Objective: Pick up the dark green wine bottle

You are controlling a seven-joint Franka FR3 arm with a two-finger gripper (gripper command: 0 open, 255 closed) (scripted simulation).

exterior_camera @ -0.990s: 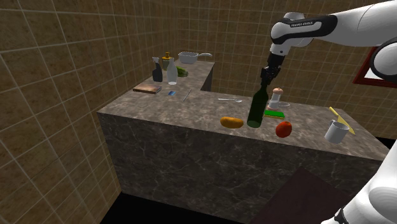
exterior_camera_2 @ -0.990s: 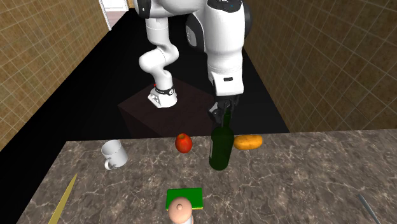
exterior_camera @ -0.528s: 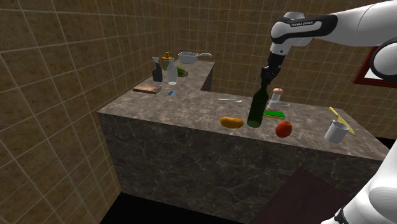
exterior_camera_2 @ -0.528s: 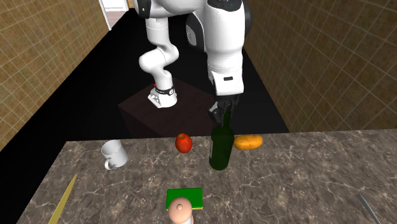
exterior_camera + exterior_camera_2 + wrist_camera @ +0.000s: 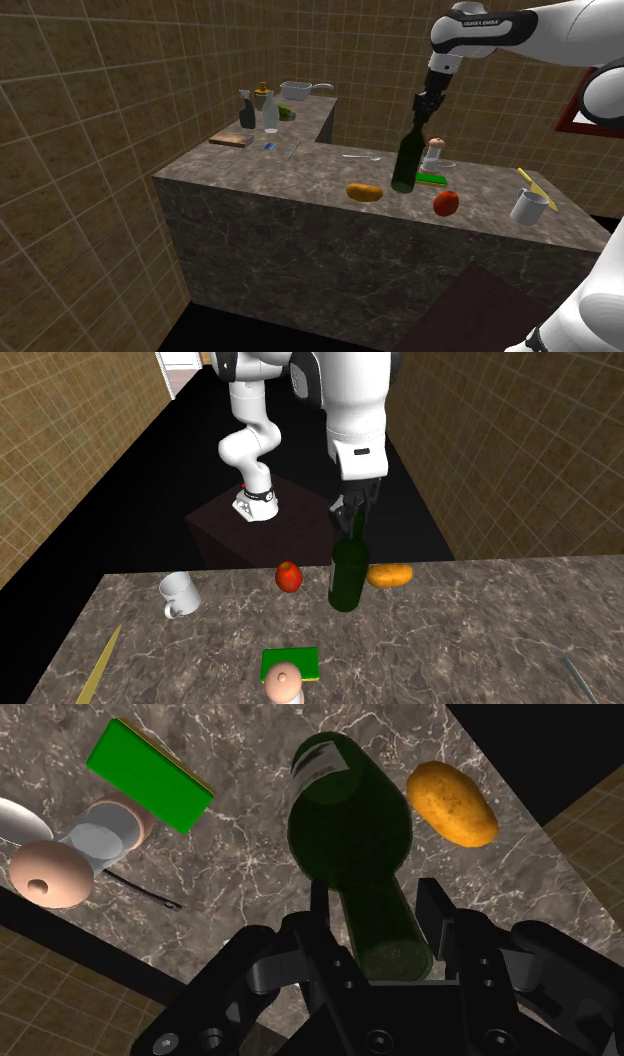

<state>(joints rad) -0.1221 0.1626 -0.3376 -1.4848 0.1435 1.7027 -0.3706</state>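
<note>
In the shoulder view the tool [image 5: 425, 108] hangs from the white arm [image 5: 560, 25] above the worktop [image 5: 290, 178], closed on the neck of the dark green wine bottle [image 5: 403, 167]. The bottle is near the worktop's front edge, between a potato [image 5: 364, 192] and a red fruit [image 5: 446, 203], with a green sponge [image 5: 433, 179] and a pale shaker [image 5: 434, 152] just behind it. Whether its base touches the stone I cannot tell. A white mug [image 5: 527, 206] is farther to that view's right, and a spray bottle [image 5: 247, 110], a clear bottle [image 5: 270, 113] and a pot [image 5: 297, 90] are well apart at the far end. In the second exterior view the tool [image 5: 354, 515] comes down from above and clasps the bottle [image 5: 347, 578] at its top. The red fruit [image 5: 289, 576] is to that view's left and the potato [image 5: 389, 575] to its right, both close by. The mug [image 5: 180, 594], sponge [image 5: 290, 663] and shaker [image 5: 284, 684] are nearer the camera, and the dark stand [image 5: 215, 527] is beyond the edge. In the wrist view the tool [image 5: 380, 919] has its black fingers [image 5: 325, 909] pressed against either side of the bottle's [image 5: 350, 824] neck. The body reaches down toward the marbled worktop [image 5: 250, 854], the potato [image 5: 452, 802] on one side, the sponge [image 5: 150, 774] and shaker [image 5: 70, 864] on the other.
</note>
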